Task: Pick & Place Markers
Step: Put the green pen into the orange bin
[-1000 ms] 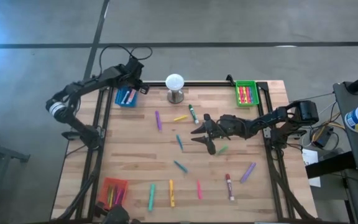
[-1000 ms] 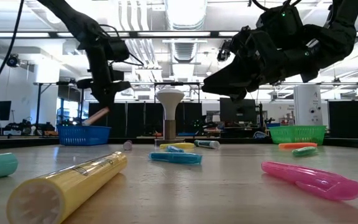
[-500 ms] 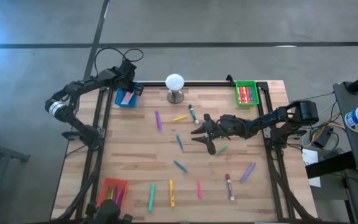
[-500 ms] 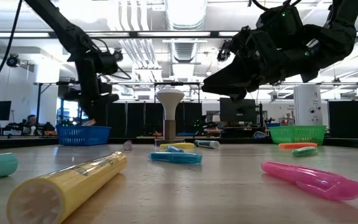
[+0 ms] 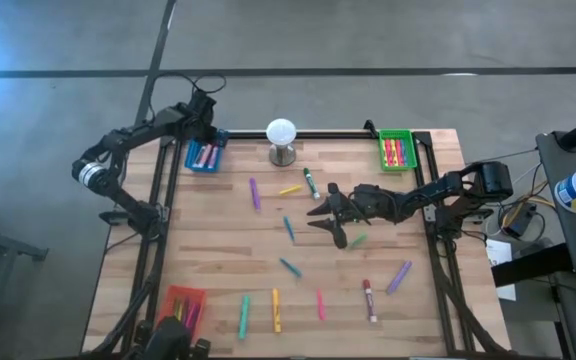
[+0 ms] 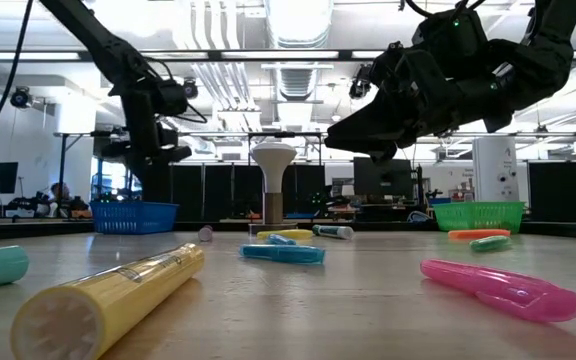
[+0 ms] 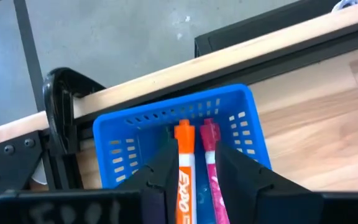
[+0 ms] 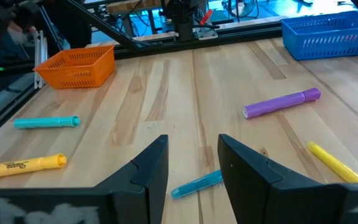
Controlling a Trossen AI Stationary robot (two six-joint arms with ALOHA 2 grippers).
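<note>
Left claw [image 7: 191, 177], fingers spread and empty, is hovering directly over the blue slotted plastic basket [image 7: 244, 102], where orange [image 7: 184, 165] and pink markers [image 7: 210, 165] are lying lengthwise between its fingers.

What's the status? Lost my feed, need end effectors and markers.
Left end effector open over blue tray, orange marker and pink marker inside. Right end effector open, mid-table above teal marker. Nothing blocking.
</note>
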